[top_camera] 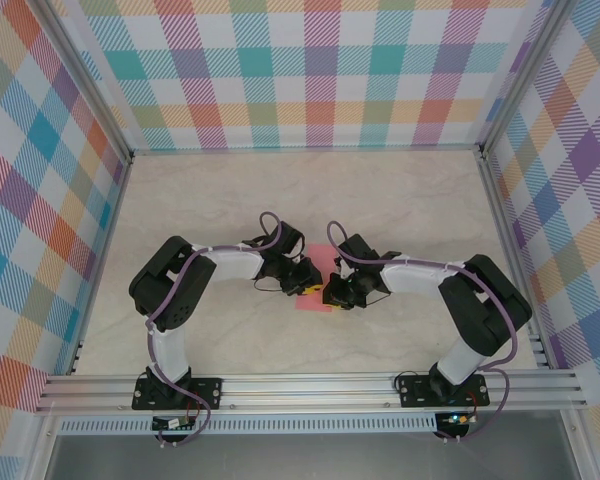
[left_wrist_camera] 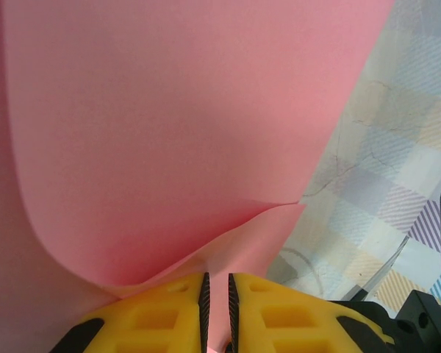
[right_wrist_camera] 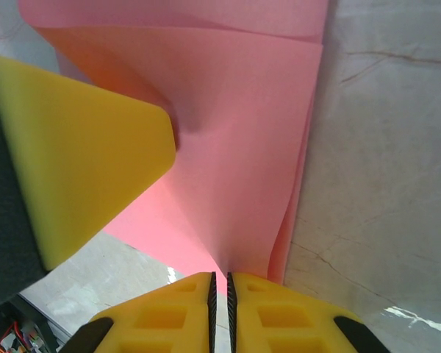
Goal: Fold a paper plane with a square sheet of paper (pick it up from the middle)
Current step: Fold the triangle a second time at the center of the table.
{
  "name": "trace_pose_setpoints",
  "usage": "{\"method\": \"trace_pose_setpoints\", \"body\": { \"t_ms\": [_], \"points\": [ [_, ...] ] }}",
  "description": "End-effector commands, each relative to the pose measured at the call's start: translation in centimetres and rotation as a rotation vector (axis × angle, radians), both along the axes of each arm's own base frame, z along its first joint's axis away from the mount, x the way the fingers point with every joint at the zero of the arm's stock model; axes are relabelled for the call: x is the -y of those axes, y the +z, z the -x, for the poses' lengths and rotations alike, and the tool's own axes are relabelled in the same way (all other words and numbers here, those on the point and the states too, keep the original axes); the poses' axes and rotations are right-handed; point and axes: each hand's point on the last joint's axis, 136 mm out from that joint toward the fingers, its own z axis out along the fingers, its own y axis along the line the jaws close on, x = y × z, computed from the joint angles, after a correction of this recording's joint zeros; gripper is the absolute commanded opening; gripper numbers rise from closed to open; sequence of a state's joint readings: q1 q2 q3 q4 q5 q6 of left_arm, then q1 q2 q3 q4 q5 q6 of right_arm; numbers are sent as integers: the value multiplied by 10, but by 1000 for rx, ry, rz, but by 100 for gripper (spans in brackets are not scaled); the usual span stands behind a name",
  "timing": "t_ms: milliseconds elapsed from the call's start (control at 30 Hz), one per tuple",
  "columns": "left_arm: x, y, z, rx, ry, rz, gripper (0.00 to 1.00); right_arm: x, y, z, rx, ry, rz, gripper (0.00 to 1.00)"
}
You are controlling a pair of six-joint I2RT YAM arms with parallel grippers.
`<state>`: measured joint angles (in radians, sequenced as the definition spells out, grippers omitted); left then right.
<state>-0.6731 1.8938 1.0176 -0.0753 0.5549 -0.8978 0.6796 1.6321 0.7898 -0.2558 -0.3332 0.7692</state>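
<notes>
Left gripper [left_wrist_camera: 217, 283]: your yellow jaws stand slightly open at the curled lower edge of the square sheet of paper [left_wrist_camera: 169, 132].
Right gripper [right_wrist_camera: 220, 279]: yours is slightly open at a folded corner.
Sheet: between both grippers, over the middle of the table [right_wrist_camera: 382, 147].

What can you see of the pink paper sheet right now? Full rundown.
The square sheet of paper is thin, matte, plain salmon-pink. It sits mid-table, partly doubled over. The right wrist view shows overlapping layers with a straight fold edge near the top, and the left wrist view shows it bowed in a smooth curve with one corner free. The left gripper and right gripper are each at it, jaws slightly open. Whether any of it rests on the pale table is unclear.
</notes>
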Motion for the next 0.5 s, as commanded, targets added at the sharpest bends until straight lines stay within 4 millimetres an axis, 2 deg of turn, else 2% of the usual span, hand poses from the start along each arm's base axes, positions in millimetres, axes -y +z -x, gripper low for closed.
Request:
{"method": "trace_pose_setpoints", "body": {
  "t_ms": [0,167,467],
  "points": [
    [0,-1,7,-23,-6,7,18,0,0,-1,8,17,31,14],
    [-2,-4,8,-24,-5,-4,18,7,-3,-2,10,3,69,14],
    [-6,-8,9,-27,-1,-29,18,5,-1,-7,26,11,74,14]
  ]
}}
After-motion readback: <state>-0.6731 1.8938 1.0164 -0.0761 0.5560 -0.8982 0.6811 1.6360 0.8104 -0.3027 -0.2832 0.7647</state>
